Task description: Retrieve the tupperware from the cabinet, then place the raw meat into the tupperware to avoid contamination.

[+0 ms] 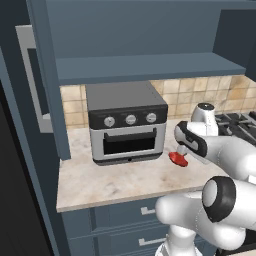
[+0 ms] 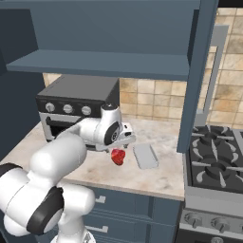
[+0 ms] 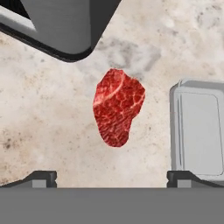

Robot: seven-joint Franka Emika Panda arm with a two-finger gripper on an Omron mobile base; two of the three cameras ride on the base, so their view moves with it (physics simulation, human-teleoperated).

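Gripper: the gripper (image 3: 111, 177) hangs over the raw meat (image 3: 117, 106) with its two tips wide apart and nothing between them.
Raw meat: the red lump lies flat on the bench (image 3: 43, 113), under the middle of the hand view. In the right base view the raw meat (image 2: 117, 156) sits just below the gripper (image 2: 124, 143).
Tupperware: the tupperware (image 3: 199, 131) is out on the bench, at 3 o'clock from the meat in the hand view, close by but not touching it. It looks empty.
Step now: I think the job now is to pick up the meat, as the box is already out.
How to do it well: go straight down so one tip lands on each side of the lump. The lump is narrow across and longer the other way, so squeeze across the narrow part. Close softly, lift it clear of the bench, then carry it over the box rim and let go low down.
Watch out: the toaster oven (image 1: 126, 122) corner is near, at 11 o'clock from the meat in the hand view. Do not bump it.
Bench: pale stone with brown specks.
Room: the cabinet (image 2: 109, 38) hangs above, with tan wall tiles (image 2: 142, 97) behind and a stove (image 2: 216, 163) at the side.
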